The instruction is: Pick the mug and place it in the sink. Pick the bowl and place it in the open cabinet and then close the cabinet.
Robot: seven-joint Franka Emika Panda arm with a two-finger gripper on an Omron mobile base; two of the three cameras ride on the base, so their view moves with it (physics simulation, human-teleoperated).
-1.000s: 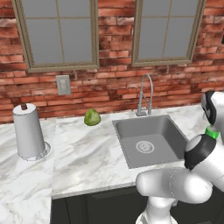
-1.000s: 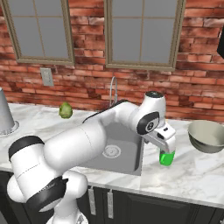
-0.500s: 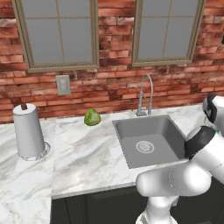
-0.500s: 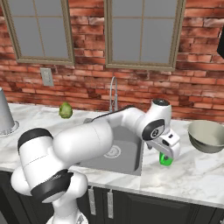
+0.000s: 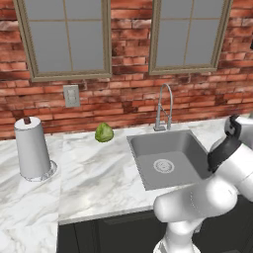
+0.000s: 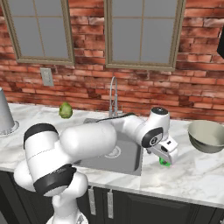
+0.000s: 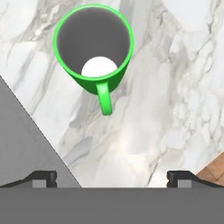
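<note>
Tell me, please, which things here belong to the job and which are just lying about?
Job:
- mug, upright on the counter under the open end effector
- sink
- bowl

Lying about:
- pale green leafy ball
- paper towel roll
- faucet

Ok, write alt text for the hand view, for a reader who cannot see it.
Looking straight down on a bright green mug standing upright on a white marble counter, its handle pointing toward the open gripper whose two dark fingertips sit wide apart. A grey sink edge cuts across the lower left.
</note>
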